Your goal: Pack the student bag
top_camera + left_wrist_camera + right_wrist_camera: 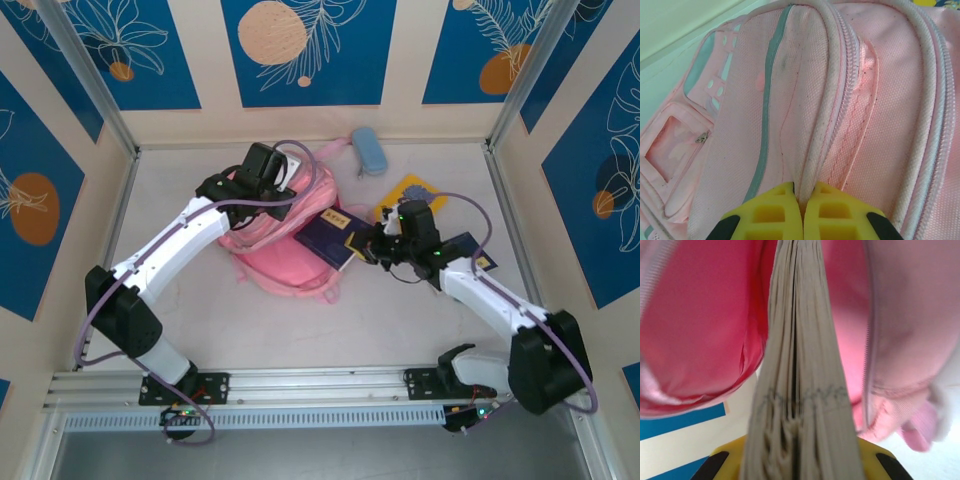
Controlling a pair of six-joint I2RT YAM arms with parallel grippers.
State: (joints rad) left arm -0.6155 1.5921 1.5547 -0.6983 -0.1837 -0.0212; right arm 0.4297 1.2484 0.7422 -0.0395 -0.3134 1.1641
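pink student bag: mouth faced right gripper, just beside
left gripper: pinched its rim
right gripper: clamped book

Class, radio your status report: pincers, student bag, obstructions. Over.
Left pincer shut on student bag rim. Right pincer shut on book, at bag mouth. Fabric crowds book.

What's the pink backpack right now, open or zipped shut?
Open: left fingers pinch the backpack rim, and the book in the right fingers pokes between its parted walls.
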